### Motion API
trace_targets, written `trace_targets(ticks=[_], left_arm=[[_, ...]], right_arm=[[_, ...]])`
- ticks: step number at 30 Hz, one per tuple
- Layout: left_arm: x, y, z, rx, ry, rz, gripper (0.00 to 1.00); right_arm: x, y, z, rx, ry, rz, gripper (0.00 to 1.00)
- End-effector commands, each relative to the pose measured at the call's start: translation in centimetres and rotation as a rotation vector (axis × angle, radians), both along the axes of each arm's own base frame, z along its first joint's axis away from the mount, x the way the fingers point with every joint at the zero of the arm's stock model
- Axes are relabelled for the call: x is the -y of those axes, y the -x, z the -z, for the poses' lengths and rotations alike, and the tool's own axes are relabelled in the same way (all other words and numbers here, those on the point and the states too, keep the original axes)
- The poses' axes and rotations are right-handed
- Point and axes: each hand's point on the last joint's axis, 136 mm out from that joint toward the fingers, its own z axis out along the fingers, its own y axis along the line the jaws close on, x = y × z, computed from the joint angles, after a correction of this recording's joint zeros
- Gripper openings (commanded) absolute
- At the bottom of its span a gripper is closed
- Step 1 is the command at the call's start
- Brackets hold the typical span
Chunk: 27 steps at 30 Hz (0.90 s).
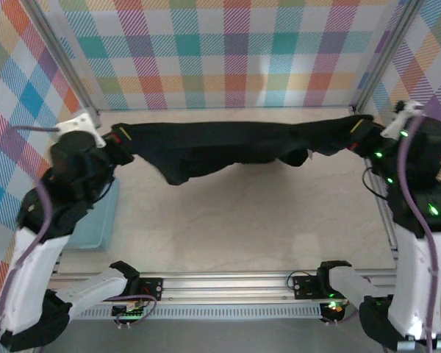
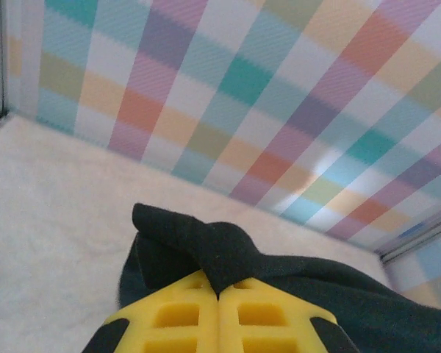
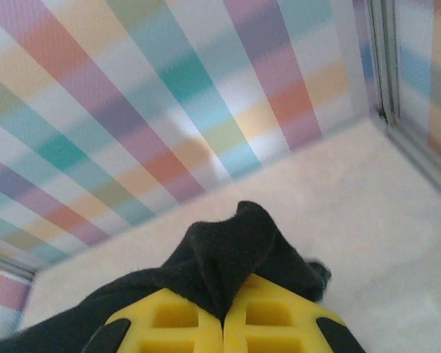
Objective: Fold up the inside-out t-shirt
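Left gripper [image 2: 219, 296]: the yellow ribbed fingers [image 2: 173, 316] are pressed together, with a ridge of the plain black soft-fabric short-sleeved t-shirt [image 2: 206, 246] pinched at their tips. The cloth bunches up over the finger ends and trails away to the right in the left wrist view.

Right gripper [image 3: 224, 315]: same condition. The fingers are closed tight on a peaked fold of the black fabric, with the rest running off to the left.

From above, the shirt hangs as one long dark band between the two grippers, held by its opposite ends near the far plaid wall [image 1: 228, 51]. It is fairly taut along its upper edge. Lobes of loose cloth sag left of centre and right of centre. We cannot tell whether these touch the pale beige surface [image 1: 242, 220] or hang just above it.

Progress, in our judgement: early. The garment is picked up and stretched out, but we see no crease or layered fold yet. Laying it flat, folding and squaring up all remain. We cannot tell seams or which side faces out.

A light blue bin [image 1: 95, 220] sits beside the left arm, well apart from the shirt.
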Motion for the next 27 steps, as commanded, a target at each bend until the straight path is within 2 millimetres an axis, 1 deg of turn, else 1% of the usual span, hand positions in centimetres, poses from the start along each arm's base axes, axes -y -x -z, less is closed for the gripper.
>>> trace_targets(ticks=[1,3,4,6,7,9,11,14,16,18,19,20,21,22,24,25,27], left_arm=[[-1.9,1.6,-1.2,0.025,-0.069,-0.034,0.00],[-1.9,1.5,-1.4,0.020,-0.086,-0.032,0.00],[-1.7,1.2,-1.2,0.009,-0.102,-0.030,0.00],[-1.0,-0.2,0.1,-0.041,-0.138,-0.028,0.00],[-0.7,-1.0,1.0,-0.077,-0.162,-0.034,0.00],[-0.2,-2.9,3.0,-0.150,-0.212,-0.059,0.00],[0.3,-4.9,5.4,-0.235,-0.249,-0.077,0.00],[0.8,-8.2,9.5,-0.366,-0.248,-0.098,0.00],[1.0,-10.7,12.7,-0.476,-0.204,-0.087,0.00],[1.0,-13.0,15.1,-0.565,-0.173,-0.082,0.00],[1.2,-14.0,16.2,-0.613,-0.162,-0.070,0.00],[1.5,-14.9,16.7,-0.642,-0.155,-0.056,0.00],[1.9,-15.6,16.8,-0.660,-0.150,-0.039,0.00],[2.3,-16.3,16.3,-0.651,-0.146,-0.017,0.00],[3.0,-17.4,13.1,-0.553,-0.125,0.014,0.00],[3.0,-17.5,10.7,-0.481,-0.119,0.016,0.00],[2.6,-16.9,5.1,-0.306,-0.102,0.017,0.00]], right_arm=[[1.4,3.0,-3.5,0.096,0.058,0.058,0.00],[1.3,3.3,-4.9,0.136,0.064,0.049,0.00],[1.1,3.1,-5.4,0.142,0.068,0.041,0.00],[0.7,2.0,-5.4,0.134,0.072,0.020,0.00],[0.4,0.9,-5.1,0.117,0.074,0.003,0.00],[-0.5,-1.3,-4.0,0.074,0.072,-0.046,0.00],[-1.4,-3.9,-2.3,0.020,0.070,-0.095,0.00],[-1.9,-8.5,1.2,-0.080,0.072,-0.116,0.00],[-1.9,-11.6,3.5,-0.149,0.077,-0.114,0.00],[-1.2,-13.7,4.9,-0.200,0.076,-0.064,0.00],[-0.5,-14.4,5.3,-0.218,0.077,-0.021,0.00],[-0.4,-14.8,4.9,-0.206,0.076,-0.010,0.00],[-0.5,-15.1,4.0,-0.178,0.071,-0.014,0.00],[-0.5,-15.1,2.4,-0.130,0.066,-0.016,0.00],[-0.5,-14.7,-1.3,-0.029,0.070,-0.012,0.00],[-0.2,-14.2,-3.4,0.025,0.080,0.000,0.00],[0.3,-12.6,-7.2,0.131,0.101,0.029,0.00]])
